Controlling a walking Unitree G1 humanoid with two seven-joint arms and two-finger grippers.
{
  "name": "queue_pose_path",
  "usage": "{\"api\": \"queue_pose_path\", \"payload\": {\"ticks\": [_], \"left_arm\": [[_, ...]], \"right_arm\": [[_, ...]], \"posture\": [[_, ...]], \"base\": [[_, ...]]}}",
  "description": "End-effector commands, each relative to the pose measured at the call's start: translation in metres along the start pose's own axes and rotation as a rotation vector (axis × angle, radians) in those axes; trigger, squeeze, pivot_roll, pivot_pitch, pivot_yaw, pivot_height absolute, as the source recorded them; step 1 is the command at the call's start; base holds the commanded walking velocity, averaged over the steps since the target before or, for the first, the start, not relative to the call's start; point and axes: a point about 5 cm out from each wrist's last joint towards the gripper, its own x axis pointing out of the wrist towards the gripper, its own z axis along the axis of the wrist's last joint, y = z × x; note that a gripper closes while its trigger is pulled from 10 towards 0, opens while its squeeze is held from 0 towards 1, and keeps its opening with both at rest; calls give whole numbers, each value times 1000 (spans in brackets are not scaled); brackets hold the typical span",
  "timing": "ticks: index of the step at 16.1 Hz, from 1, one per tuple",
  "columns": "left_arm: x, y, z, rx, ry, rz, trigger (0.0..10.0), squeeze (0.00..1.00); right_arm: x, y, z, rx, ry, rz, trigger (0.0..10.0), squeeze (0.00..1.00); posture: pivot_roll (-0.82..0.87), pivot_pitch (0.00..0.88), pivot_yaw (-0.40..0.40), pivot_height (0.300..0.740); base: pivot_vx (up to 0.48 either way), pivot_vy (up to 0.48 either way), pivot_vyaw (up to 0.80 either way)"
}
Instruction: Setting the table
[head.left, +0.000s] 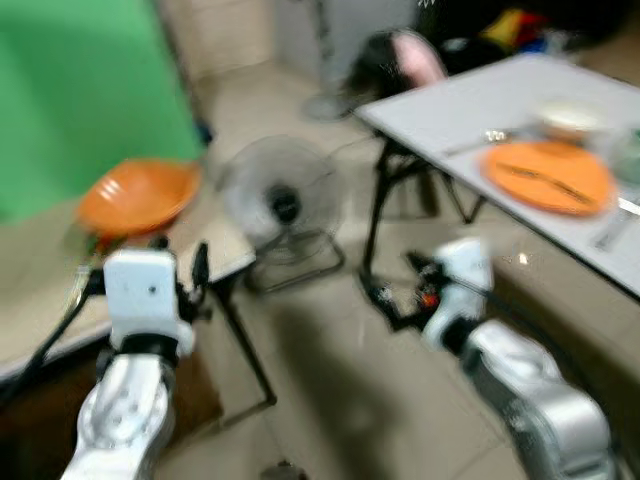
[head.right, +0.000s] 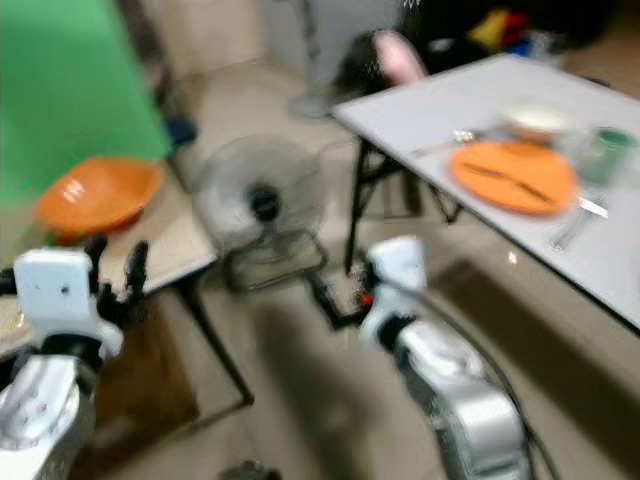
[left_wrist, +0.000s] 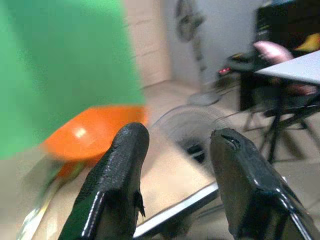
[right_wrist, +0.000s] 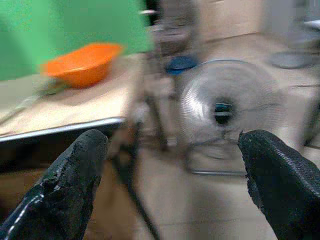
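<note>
- left gripper (head.left: 175, 270) nearest, fingers (left_wrist: 117, 170) spread, nothing held, aimed at orange bowl (head.left: 137, 195) on the beige side table (head.left: 215, 250), bowl just ahead, slightly left
- right gripper (head.left: 390, 295) high over floor, fingers (right_wrist: 75, 175) wide apart, empty
- floor fan (head.left: 282, 205) stands between tables (blurred)
- white table (head.left: 470, 100) far right, already has orange plate (head.left: 548, 175), cutlery

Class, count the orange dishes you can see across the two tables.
2: an orange bowl on the beige table at left, and an orange plate on the white table at right. Blur may hide others.
</note>
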Motion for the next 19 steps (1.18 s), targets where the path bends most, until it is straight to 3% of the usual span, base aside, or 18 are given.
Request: {"api": "queue_pose_path", "payload": {"ticks": [1,5,7,10,13,15,19], "left_arm": [[0,-1,3,3,-11,2,10000,0],[-5,4,2,31,-25,59,10000,0],[-4,9,1,29,-37,71,10000,0],[-3,10,0,54,-77,25,10000,0],[-4,9,-1,46,-94,18,10000,0],[-4,7,-1,34,-98,2,10000,0],[-6,10,1,22,-112,-13,10000,0]], "right_arm": [[-2,-5,8,-20,-23,-21,10000,0],[-5,-30,17,-86,-124,-221,10000,0],[-16,-51,15,-129,-146,-362,10000,0],[-31,-68,7,-129,-118,-451,10000,0],[-33,-61,2,-116,-109,-392,10000,0],[-26,-52,0,-58,-100,-319,10000,0],[-12,-42,8,-30,-121,-268,10000,0]], "posture": [[-37,0,65,740],[-28,0,50,740],[-36,0,58,740],[-64,0,82,740],[-71,0,84,740],[-68,0,75,740],[-39,0,50,740]], "base": [[0,0,800],[0,0,800],[0,0,800],[0,0,800],[0,0,800],[278,0,0],[310,0,0]]}}
